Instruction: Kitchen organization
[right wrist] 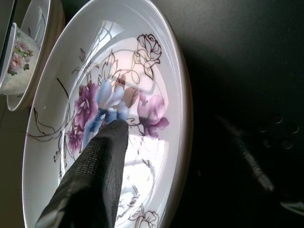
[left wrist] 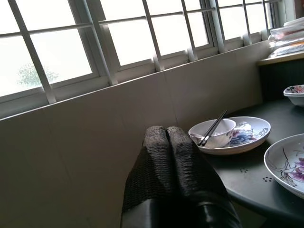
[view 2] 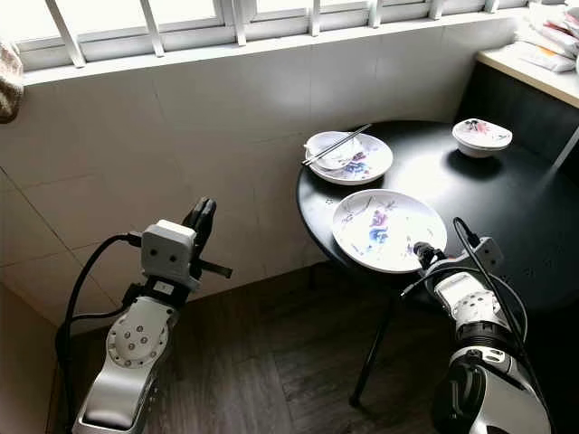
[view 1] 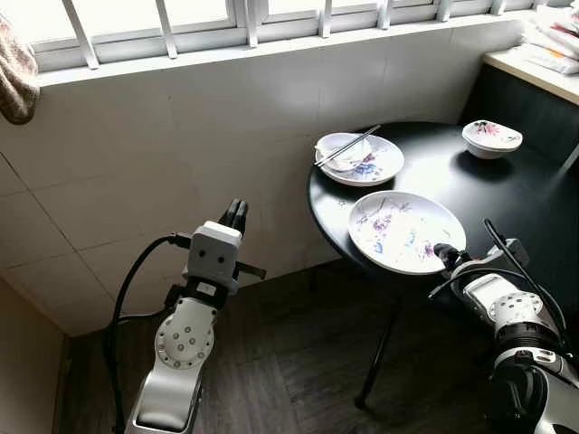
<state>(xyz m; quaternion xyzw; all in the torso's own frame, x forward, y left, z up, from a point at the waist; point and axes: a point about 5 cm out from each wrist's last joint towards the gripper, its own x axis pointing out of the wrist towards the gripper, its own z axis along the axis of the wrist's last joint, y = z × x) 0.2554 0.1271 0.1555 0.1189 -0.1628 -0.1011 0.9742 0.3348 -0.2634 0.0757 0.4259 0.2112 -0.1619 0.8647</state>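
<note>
A large flowered plate (view 1: 407, 231) lies near the front edge of the round black table (view 1: 516, 194). My right gripper (view 1: 443, 250) is at the plate's near rim and open. One of its fingers (right wrist: 102, 161) reaches over the plate's inside, and the other is lost against the dark table. Behind it, a smaller plate (view 1: 380, 167) carries a white bowl (view 1: 336, 145) with chopsticks (view 1: 351, 144) laid across it. A small flowered bowl (view 1: 491, 137) stands at the far right. My left gripper (view 1: 235, 215) is shut and empty, raised before the tiled wall to the left of the table.
A tiled wall under a barred window (view 1: 244, 23) runs behind the table. A counter with stacked packages (view 1: 552, 41) stands at the right. A cloth (view 1: 16, 72) hangs at the upper left. The table's leg (view 1: 380, 353) rests on the dark wooden floor (view 1: 289, 371).
</note>
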